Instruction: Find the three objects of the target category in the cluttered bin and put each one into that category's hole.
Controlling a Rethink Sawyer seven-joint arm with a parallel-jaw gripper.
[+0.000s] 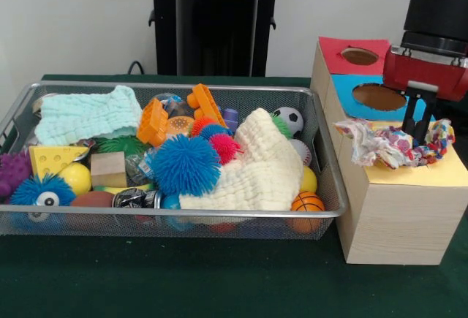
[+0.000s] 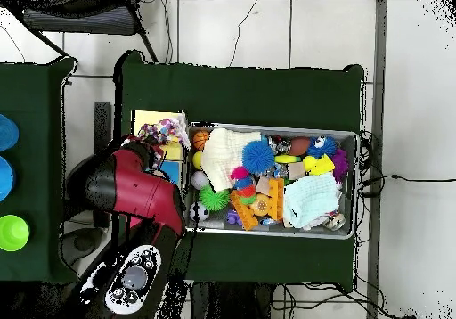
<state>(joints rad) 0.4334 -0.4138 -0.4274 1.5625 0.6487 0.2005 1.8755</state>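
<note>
My gripper (image 1: 418, 137) hangs over the yellow-surrounded top (image 1: 431, 174) of the pale wooden box, right of the wire mesh bin (image 1: 183, 218). It looks shut on a crumpled white wrapper with coloured spots (image 1: 391, 146). The wrapper spreads over the yellow top and hides the hole; its left end droops over the box edge. In the overhead view the wrapper (image 2: 161, 131) lies on the yellow surround (image 2: 150, 118) left of the bin (image 2: 267, 126), and my arm hides the gripper. I make out no other spotted wrapper in the bin.
Behind the yellow top are the blue-surrounded hole (image 1: 378, 96) and the red-surrounded hole (image 1: 359, 55). The bin holds a cream waffle cloth (image 1: 256, 168), a mint waffle cloth (image 1: 88, 115), a blue spiky ball (image 1: 184, 164), orange bricks (image 1: 203, 104) and several balls.
</note>
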